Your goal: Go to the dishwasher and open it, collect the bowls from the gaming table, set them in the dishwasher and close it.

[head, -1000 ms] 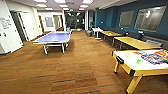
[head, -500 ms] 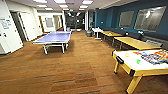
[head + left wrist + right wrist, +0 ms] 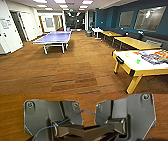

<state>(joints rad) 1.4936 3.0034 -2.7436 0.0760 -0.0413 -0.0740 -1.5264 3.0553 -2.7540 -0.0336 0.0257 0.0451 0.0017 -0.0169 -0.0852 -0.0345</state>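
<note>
The gaming table stands to my right on the wooden floor, two small bowls on its white tabletop beside board-game boxes. Whether my jaws are spread, I cannot tell.

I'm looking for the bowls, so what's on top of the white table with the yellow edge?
On the gaming table: two small bowls, one yellow-green, one bright green, beside colourful board-game boxes. The table's far end is cut off.
</note>
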